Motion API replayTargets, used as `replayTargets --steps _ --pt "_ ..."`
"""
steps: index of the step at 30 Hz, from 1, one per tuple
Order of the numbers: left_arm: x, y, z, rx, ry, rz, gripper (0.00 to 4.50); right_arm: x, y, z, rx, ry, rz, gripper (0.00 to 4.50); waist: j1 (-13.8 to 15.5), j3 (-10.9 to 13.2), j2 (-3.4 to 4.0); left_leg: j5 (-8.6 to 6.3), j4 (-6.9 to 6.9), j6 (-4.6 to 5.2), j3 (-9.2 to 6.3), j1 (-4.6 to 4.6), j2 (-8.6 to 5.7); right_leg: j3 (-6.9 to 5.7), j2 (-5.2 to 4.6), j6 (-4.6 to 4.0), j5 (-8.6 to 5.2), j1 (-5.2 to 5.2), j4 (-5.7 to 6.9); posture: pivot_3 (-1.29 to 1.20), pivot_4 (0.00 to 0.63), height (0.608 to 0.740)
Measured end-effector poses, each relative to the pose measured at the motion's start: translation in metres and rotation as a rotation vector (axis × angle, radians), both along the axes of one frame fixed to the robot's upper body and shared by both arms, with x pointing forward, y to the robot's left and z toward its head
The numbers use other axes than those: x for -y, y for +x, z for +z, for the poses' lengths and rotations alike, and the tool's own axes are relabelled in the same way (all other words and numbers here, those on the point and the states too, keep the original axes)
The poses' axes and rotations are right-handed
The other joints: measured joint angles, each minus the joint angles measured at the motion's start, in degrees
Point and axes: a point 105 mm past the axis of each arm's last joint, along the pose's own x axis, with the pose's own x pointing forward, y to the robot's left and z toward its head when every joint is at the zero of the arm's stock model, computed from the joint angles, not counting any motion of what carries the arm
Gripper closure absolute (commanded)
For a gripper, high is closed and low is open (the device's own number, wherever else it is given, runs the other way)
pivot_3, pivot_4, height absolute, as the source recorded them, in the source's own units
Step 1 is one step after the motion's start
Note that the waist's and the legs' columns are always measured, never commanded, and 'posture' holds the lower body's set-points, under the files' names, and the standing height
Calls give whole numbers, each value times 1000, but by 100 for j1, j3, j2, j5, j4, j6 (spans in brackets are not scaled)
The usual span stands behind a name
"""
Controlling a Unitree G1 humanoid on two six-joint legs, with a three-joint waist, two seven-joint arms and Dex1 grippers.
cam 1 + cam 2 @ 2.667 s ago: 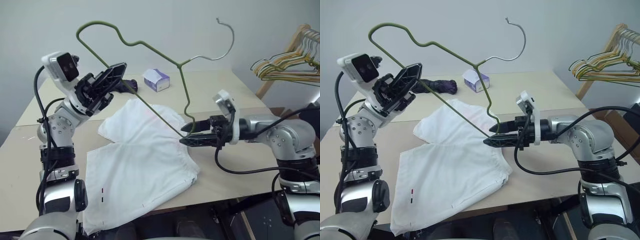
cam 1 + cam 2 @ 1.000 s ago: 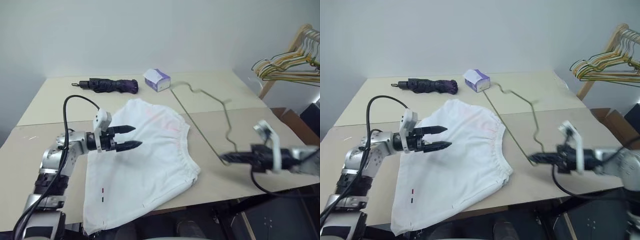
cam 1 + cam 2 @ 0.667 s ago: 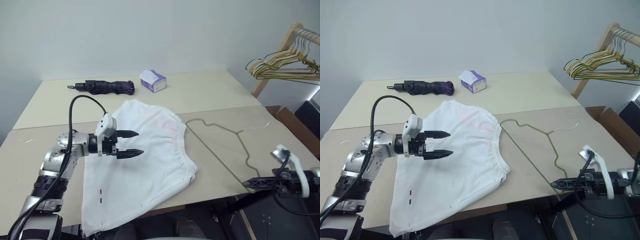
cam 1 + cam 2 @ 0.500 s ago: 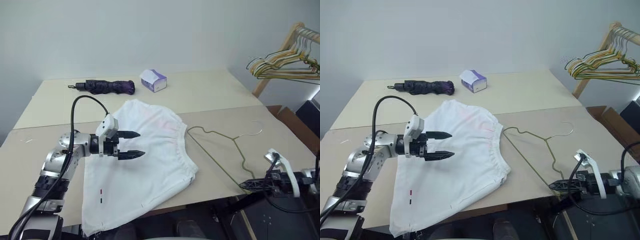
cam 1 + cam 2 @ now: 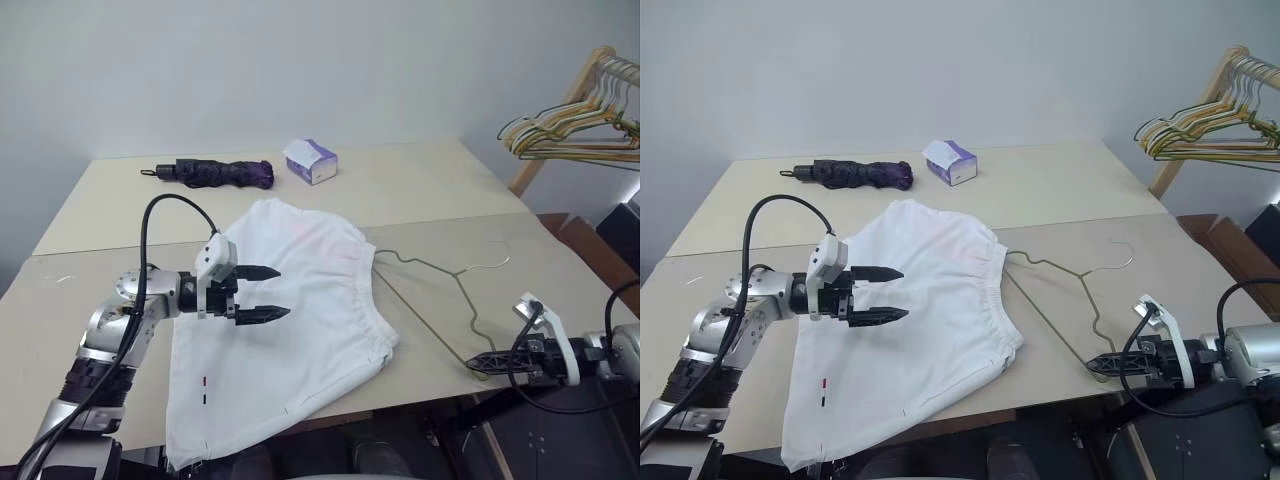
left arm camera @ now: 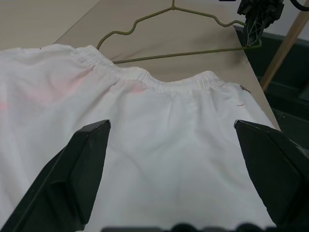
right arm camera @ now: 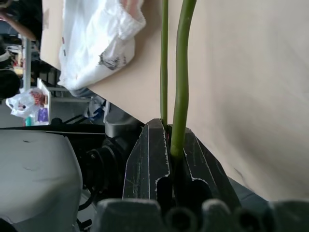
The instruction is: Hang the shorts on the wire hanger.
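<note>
Left eye view, items as I read them from my station:

1. Shorts [image 5: 290, 320]: white cloth, spread flat on the near half of the beige table [image 5: 420, 190]. Gathered elastic waistband runs along the edge facing the hanger, with a faint pink tint on the cloth near it. One leg hem hangs over the table's near edge, and I see a small dark and red mark near that hem. Cloth is lightly creased.

2. Wire hanger [image 5: 435, 300]: thin olive-green coated metal, triangular, lying flat on the table just beside the waistband. Its hook curls toward the table's right side. One shoulder has a wavy bend. Its near corner reaches the table's front right edge.

3. Right gripper [image 5: 487, 361]: pinched tight on that near corner of the wire hanger. In the right wrist view I see two wire strands running out from between its closed fingers.

4. Left gripper [image 5: 262, 293]: jaws spread wide, holding nothing, poised over the middle of the shorts and pointing across them toward the hanger. In the left wrist view both black fingers [image 6: 82, 164] frame the waistband, with the cloth beneath them.

5. Folded dark purple umbrella [image 5: 215, 173]: lying at the table's far side.

6. Small white-purple tissue box [image 5: 311, 160]: near the umbrella, well apart from the shorts.

7. Bunch of coloured hangers [image 5: 570, 130]: on a wooden rack beyond the table's right side.
</note>
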Motion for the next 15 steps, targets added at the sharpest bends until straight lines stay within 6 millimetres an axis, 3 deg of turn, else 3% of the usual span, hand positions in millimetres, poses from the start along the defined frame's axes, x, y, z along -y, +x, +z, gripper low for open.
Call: replayTargets --steps 7,15 --pt "1 -3 -4 -4 2 4 71 -8 3 -1 -12 -15 92 4500 19 0 2 0 0 0 3 3 1 0 1 0 0 0 2 -69 0 740" --pt "5 -6 -9 3 21 7 71 -10 39 -6 4 -106 103 4500 95 1 5 0 1 0 10 1 -1 1 1 -11 6 -1 2 -36 0 740"
